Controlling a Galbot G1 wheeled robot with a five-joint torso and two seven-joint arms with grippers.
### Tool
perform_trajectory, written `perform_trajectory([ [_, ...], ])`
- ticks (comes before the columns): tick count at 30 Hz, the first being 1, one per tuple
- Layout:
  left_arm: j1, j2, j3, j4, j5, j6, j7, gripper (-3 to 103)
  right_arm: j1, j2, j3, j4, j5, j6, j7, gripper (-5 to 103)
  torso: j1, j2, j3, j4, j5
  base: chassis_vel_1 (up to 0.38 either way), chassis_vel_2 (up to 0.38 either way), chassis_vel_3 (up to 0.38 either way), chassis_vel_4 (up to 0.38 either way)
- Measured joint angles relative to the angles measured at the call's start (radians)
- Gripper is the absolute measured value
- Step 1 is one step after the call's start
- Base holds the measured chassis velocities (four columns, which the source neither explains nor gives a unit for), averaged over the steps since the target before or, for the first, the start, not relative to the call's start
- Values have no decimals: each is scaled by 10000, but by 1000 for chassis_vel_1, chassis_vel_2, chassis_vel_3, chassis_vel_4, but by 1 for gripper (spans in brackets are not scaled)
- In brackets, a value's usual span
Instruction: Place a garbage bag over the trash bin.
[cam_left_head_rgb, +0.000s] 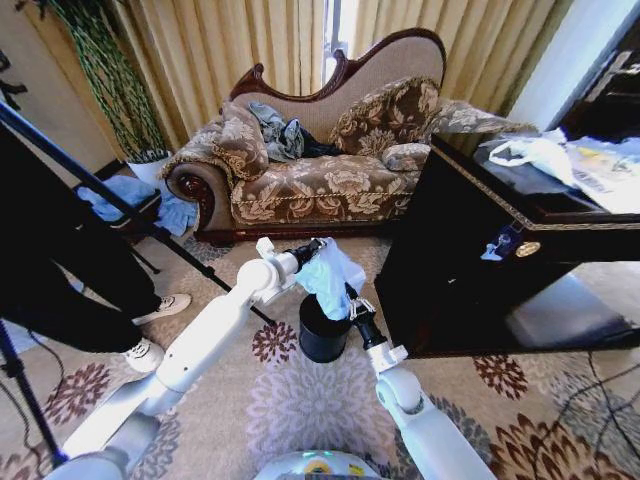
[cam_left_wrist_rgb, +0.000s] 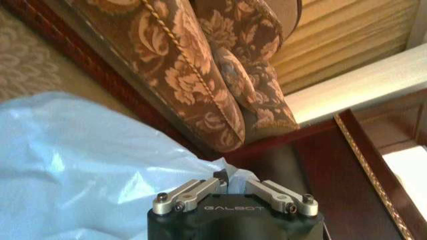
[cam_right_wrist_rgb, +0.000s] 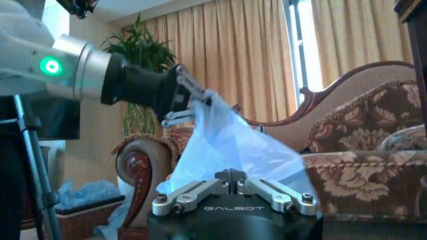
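Both arms up over the trash bin (cam_left_head_rgb: 322, 335), bag-spreading step in hand. Bin sits upright on the patterned carpet (cam_left_head_rgb: 300, 410), just in front of the sofa (cam_left_head_rgb: 320, 170) and beside the dark cabinet (cam_left_head_rgb: 500, 260). Garbage bag (cam_left_head_rgb: 328, 275) hangs bunched between the two grippers, directly above the bin's rim, lower end seeming to touch or dip into the opening; can't tell which.

Left gripper (cam_left_head_rgb: 312, 250) is pinched closed on the bag's top edge; the right wrist view shows its fingers clamped on the plastic (cam_right_wrist_rgb: 200, 102). Right gripper (cam_left_head_rgb: 352, 305) is lower, at the bag's side near the rim, fingers drawn together on the film; both wrist views show the linkages folded in with plastic right at the tips (cam_left_wrist_rgb: 223, 175).

Bag is not over the bin yet: mouth looks unopened, rim still bare black.

Next move calls, in my judgement, for pulling the two held edges apart to open the mouth, then lowering it around the rim. Thin film may slip or snag.
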Motion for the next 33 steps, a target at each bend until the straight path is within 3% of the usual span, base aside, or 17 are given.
perform_trajectory([
  [8,147,47,120,-305,-73,5,-46,0,453,197,9,-343,2,-59,34,0,1,0,0,1,-3,0,0,0,0],
  [24,-48,1324,490,-1328,-723,220,194,0,1193,831,-413,-1329,-209,-80,38,0,0,0,0,2,-3,0,0,0,0],
  [28,-18,1476,476,-1515,-771,220,193,0,1250,1096,-396,-1414,-663,-246,615,0,0,0,0,2,-3,0,0,0,0],
  [33,377,1582,174,-1696,-766,187,174,0,1232,1060,-261,-1097,-1813,-1088,2225,0,0,0,0,1,-3,0,0,0,0],
])
